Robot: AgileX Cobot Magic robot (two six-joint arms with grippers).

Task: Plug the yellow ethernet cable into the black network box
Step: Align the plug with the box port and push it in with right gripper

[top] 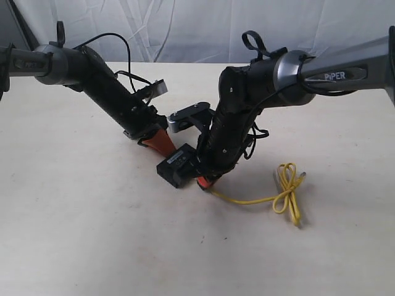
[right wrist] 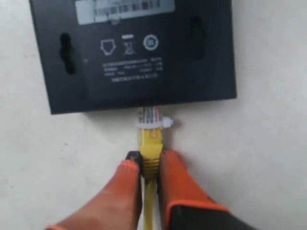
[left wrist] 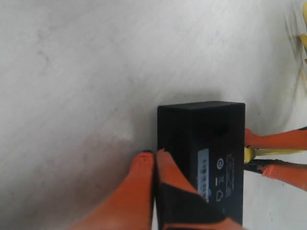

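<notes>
The black network box (top: 178,166) lies flat on the table, white label strip up, between my two grippers. In the right wrist view the box (right wrist: 134,52) fills the top. My right gripper (right wrist: 150,160) is shut on the yellow boot of the yellow ethernet cable (right wrist: 150,143). Its clear plug (right wrist: 152,117) meets the box's edge, and part of it still shows outside. The cable's bundled loop (top: 287,188) lies on the table to the right. My left gripper (left wrist: 154,155) is shut with nothing between its fingers, its tips pressed against the opposite side of the box (left wrist: 201,139).
The pale table top (top: 74,216) carries only the box and the cable. Both arms crowd the middle: the left arm (top: 105,86) slants in from the upper left and the right arm (top: 247,105) from the upper right. A white cloth backdrop (top: 185,24) hangs behind.
</notes>
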